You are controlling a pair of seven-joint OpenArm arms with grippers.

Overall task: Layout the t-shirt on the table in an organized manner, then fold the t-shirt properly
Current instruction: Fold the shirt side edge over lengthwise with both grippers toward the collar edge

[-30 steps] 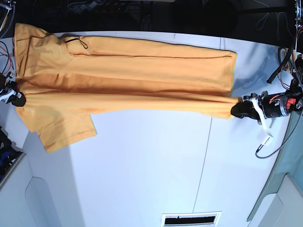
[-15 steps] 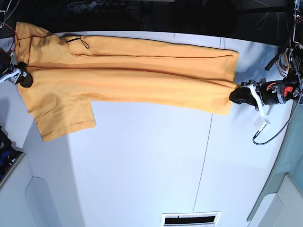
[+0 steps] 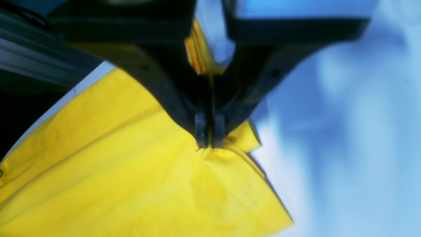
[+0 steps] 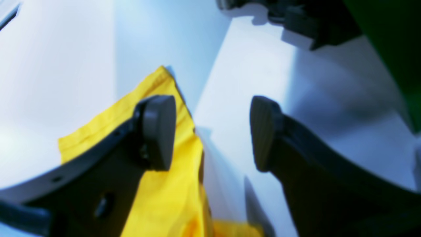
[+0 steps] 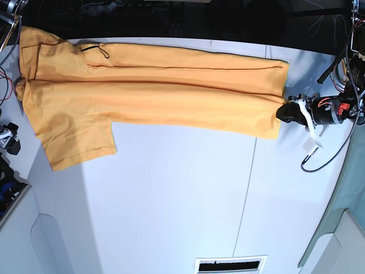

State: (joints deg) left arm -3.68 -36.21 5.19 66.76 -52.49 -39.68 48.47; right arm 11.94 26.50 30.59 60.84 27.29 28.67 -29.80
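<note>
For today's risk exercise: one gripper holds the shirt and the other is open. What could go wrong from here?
1. The left gripper is pinching the shirt hem; pulling further could drag the laid-out cloth askew.
2. The right gripper is open above a sleeve edge, holding nothing, so that end may slide on the table.

The orange-yellow t-shirt [image 5: 154, 91] lies stretched lengthwise across the white table [image 5: 182, 200]. One sleeve spreads flat at its near-left corner.

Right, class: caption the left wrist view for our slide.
Left gripper shut on a pinched fold of the bright yellow cotton t-shirt above the white table.
</note>
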